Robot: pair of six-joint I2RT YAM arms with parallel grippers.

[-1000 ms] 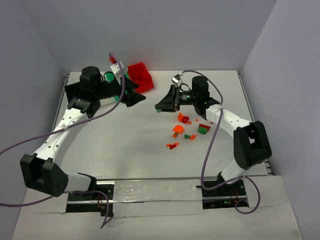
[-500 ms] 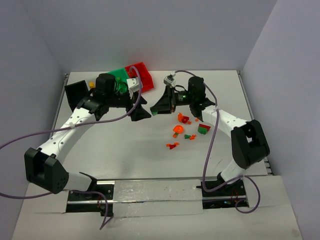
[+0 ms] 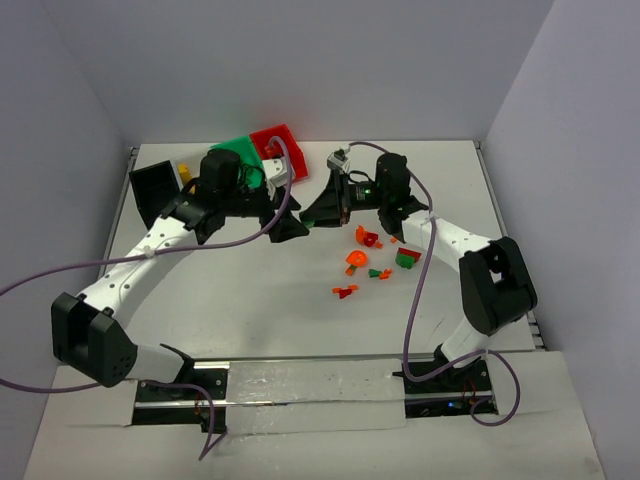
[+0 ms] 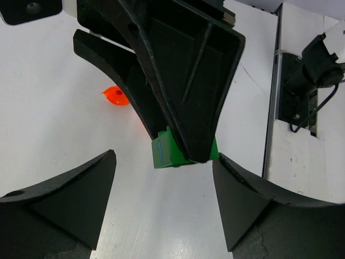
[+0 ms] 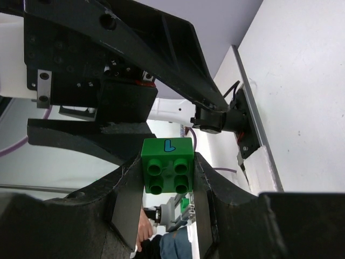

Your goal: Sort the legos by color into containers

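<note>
1. The only marking that shows is a small blue angular sign on one side of the green brick (image 5: 167, 162). It looks like an L or a 7, and I cannot read it for certain.
2. That brick is glossy plastic, square, with four round studs in a two-by-two block. It is held off the white table (image 3: 250, 300), far of centre, in the gap between the two arms.
3. The right gripper (image 5: 166, 186) is clamped on the brick, with one matte black finger pressed flat on each of two opposite sides.
4. The left gripper (image 4: 164, 159) is spread wide and holds nothing. Its two black wedge-shaped fingers flank the brick without touching it.
5. Three containers show at the far left, all rectangular open plastic bins: one black bin (image 3: 153, 186), one green bin (image 3: 236, 148) and one red bin (image 3: 276, 138). The green and red bins stand side by side.
6. A yellow piece (image 3: 183, 172) lies just right of the black bin.
7. The loose legos (image 3: 365, 262) are scattered right of centre, red, orange and green. They are too small to count for certain.
8. One piece among them is an orange round piece (image 3: 353, 258).
</note>
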